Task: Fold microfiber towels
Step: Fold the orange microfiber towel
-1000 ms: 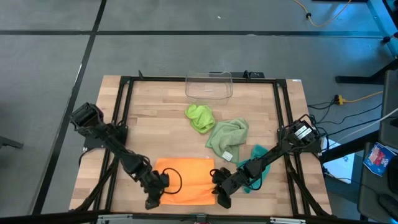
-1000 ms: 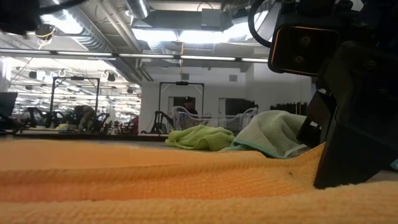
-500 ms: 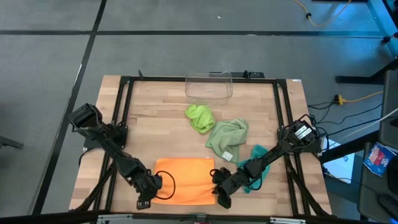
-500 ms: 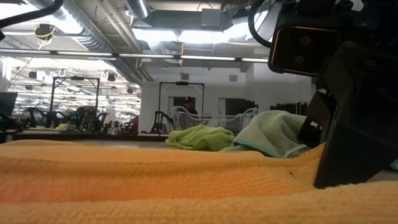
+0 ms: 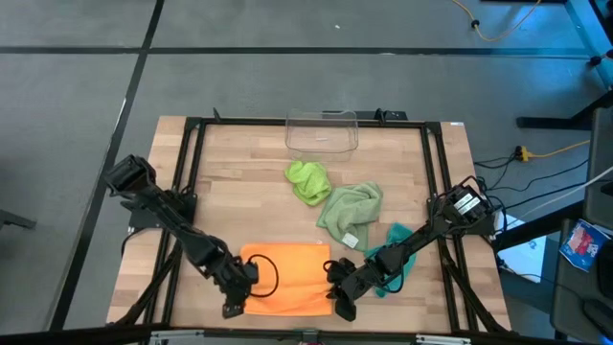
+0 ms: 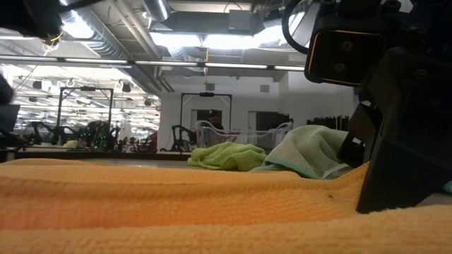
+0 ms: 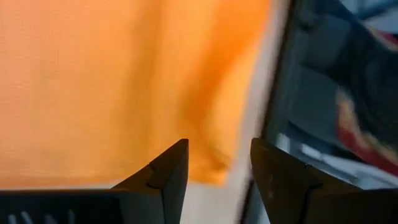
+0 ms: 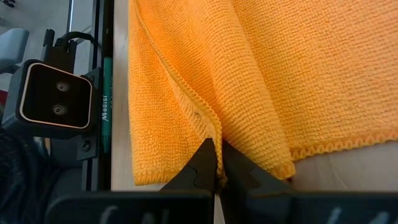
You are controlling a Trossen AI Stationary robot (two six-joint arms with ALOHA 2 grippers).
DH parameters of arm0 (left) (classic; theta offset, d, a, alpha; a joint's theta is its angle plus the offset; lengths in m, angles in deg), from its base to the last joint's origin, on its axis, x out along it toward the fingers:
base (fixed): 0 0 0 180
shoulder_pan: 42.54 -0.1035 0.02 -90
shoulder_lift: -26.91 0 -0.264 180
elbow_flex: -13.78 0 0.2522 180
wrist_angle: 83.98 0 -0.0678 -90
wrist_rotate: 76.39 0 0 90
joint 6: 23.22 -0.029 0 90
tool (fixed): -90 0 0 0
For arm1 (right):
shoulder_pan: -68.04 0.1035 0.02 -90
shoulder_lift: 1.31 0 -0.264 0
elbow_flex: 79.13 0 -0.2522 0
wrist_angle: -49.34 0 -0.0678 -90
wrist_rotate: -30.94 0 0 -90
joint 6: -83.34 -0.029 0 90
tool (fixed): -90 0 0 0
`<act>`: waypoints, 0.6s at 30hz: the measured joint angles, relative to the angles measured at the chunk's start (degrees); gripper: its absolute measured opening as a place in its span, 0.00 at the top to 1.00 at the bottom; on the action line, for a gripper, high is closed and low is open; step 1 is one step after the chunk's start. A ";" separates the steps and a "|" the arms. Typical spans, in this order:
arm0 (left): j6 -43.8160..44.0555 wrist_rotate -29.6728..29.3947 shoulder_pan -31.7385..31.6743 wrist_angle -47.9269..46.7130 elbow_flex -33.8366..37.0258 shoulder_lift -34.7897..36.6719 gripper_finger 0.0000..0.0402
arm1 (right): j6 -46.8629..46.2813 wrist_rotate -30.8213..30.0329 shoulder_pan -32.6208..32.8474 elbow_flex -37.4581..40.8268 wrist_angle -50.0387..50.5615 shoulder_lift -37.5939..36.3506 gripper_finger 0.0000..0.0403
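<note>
**Folding the orange towel: right corner pinched, left corner not yet taken**

Folding starts at the near edge of the bench (image 5: 220, 182), where the orange towel (image 5: 287, 278) lies between the two arms. The right gripper (image 8: 217, 163) is clenched on a ridge of the cloth at its right side, fingers pressed together around the fabric. The left gripper (image 7: 214, 163) hangs released over the towel's opposite corner, with cloth edge visible in the gap between its fingers (image 7: 168, 171).

To do this step well, I judge the left gripper should settle onto that corner and catch the hem itself, not a loose bunch, so both arms can lift evenly and carry the edge across without skewing the fold.

Only the wrist views reveal the grips; from the high view both grippers look alike. That high view places the other cloths: lime green towel (image 5: 307, 181), sage green towel (image 5: 349, 214) and teal towel (image 5: 393, 261), plus the clear bin (image 5: 322, 133) at the far side.
</note>
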 joint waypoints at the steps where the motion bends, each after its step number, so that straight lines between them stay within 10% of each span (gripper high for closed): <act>1: 0.00 -1.17 -0.28 0.01 0.01 -0.27 0.59 | 0.01 -0.01 -0.01 0.00 0.00 0.00 0.97; 18: -8.07 1.22 -1.48 10.73 0.05 -5.27 0.59 | 0.01 0.01 -0.02 0.00 0.00 0.00 0.97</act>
